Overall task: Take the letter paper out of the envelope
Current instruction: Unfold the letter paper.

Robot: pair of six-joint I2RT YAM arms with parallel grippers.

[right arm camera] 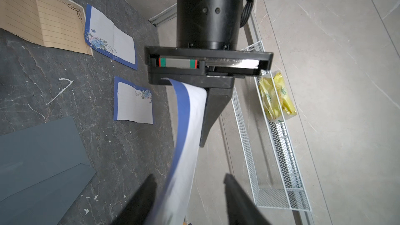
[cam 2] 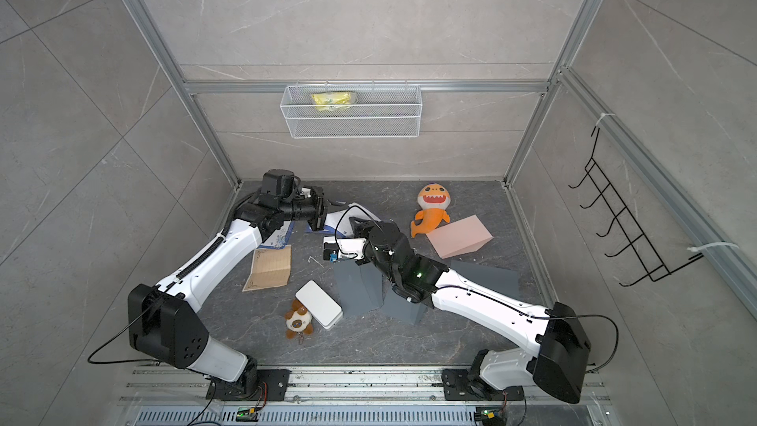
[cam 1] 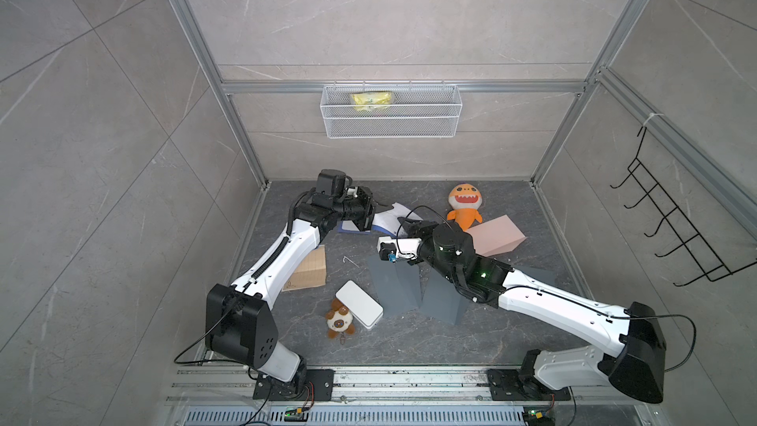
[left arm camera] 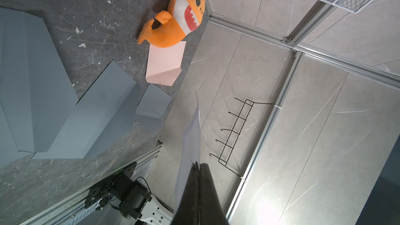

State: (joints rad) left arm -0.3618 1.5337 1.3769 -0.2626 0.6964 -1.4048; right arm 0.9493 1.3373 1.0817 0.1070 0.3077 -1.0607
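Blue-bordered white for the letter paper (right arm camera: 190, 113), plain grey for the envelope (cam 1: 399, 288). Orange for the plush shark (cam 1: 463, 217), pale pink for another envelope (cam 1: 495, 235).

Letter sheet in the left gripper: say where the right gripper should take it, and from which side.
Take the free end of the sheet, opposite the shut left gripper, pinching its two flat faces. It hangs as a thin curved strip, and the open right gripper straddles that end, a finger to each side, so closing there should hold it.
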